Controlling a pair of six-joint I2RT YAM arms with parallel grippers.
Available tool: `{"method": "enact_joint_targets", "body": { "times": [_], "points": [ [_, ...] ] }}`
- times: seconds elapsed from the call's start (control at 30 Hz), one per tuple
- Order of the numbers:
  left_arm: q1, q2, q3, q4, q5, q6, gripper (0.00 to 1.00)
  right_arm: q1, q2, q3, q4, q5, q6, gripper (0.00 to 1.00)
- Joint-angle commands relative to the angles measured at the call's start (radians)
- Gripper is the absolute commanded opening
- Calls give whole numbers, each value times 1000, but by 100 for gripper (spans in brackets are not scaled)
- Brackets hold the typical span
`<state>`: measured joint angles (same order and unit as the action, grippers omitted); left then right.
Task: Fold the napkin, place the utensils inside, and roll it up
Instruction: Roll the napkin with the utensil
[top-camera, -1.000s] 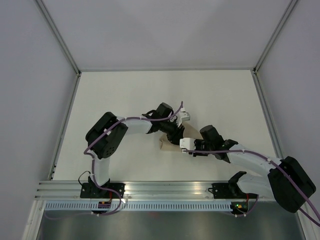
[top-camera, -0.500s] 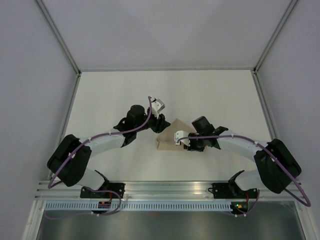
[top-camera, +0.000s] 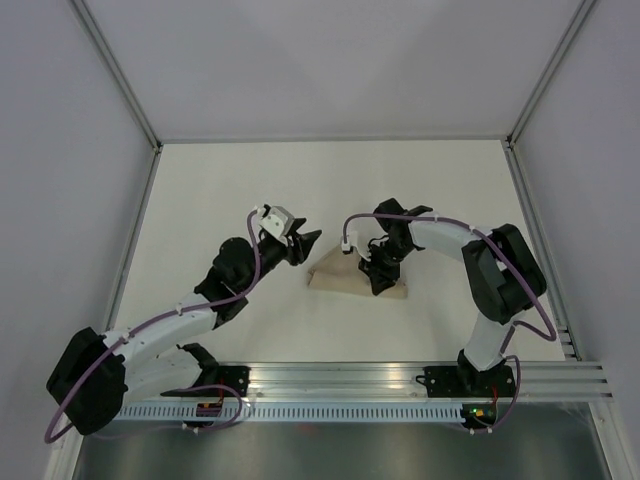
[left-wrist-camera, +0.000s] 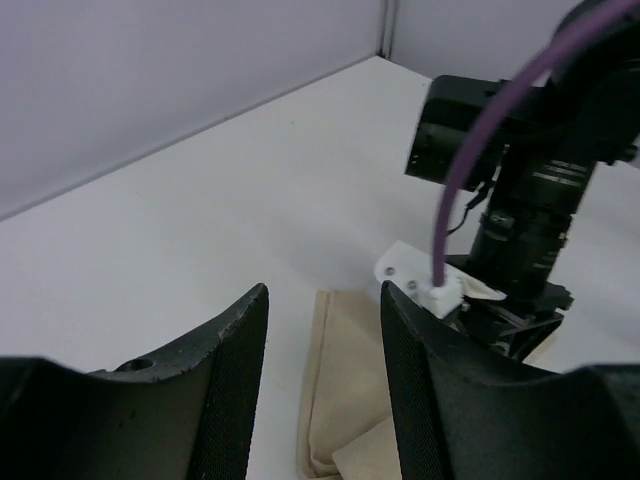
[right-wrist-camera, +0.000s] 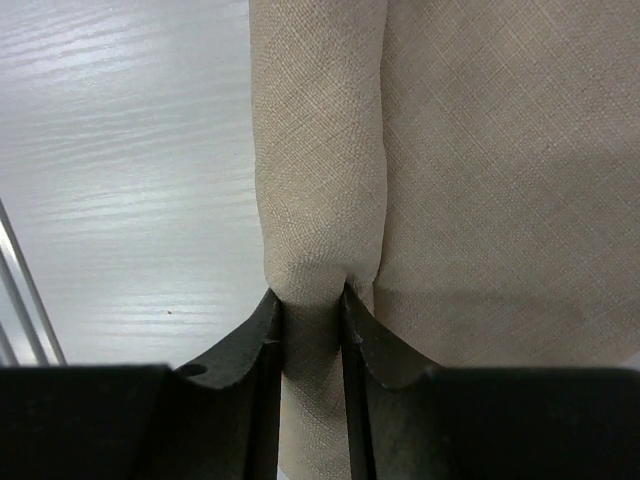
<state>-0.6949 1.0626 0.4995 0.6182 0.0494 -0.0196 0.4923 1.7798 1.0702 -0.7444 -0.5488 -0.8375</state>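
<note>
We note the right gripper (right-wrist-camera: 310, 305) angled down, clenched on a fold of the napkin (top-camera: 335, 279). The left gripper (top-camera: 300, 243) hovers nearby, jaws parted, above the white table (top-camera: 230, 190).

R gripper (top-camera: 379, 281) atop napkin (top-camera: 330, 279) — L side free.

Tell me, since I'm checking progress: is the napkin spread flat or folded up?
Folded. The napkin lies as a small layered bundle, and the right claw pinches a rolled ridge of it.
</note>
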Motion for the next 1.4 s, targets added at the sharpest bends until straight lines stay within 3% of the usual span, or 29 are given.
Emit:
{"method": "enact_joint_targets", "body": {
  "times": [0.0, 0.2, 0.33, 0.4, 0.47, 0.8, 1.23, 1.37],
  "points": [
    [-73, -13, 4, -20, -45, 128, 54, -8, 170, 20, -93, 21, -6, 2],
    [-247, 94, 31, -123, -151, 319, 55, -49, 279, 102, -134, 12, -9, 2],
    [-360, 204, 37, -94, -235, 469, 56, -64, 311, 123, -145, 18, -12, 2],
    [-382, 244, 51, -66, -233, 486, 64, -70, 319, 126, -145, 23, -14, 2],
    [-388, 309, 73, -81, -200, 520, 71, -72, 328, 129, -145, 29, -14, 1],
    [-405, 569, 228, -153, -83, 682, 72, -84, 352, 157, -177, 20, -18, 2],
    [-373, 698, 237, -124, -54, 638, 72, -92, 360, 163, -194, 13, -26, 1],
    [-361, 715, 244, -146, -13, 600, 68, -92, 360, 163, -196, 9, -29, 1]
  ]
}}
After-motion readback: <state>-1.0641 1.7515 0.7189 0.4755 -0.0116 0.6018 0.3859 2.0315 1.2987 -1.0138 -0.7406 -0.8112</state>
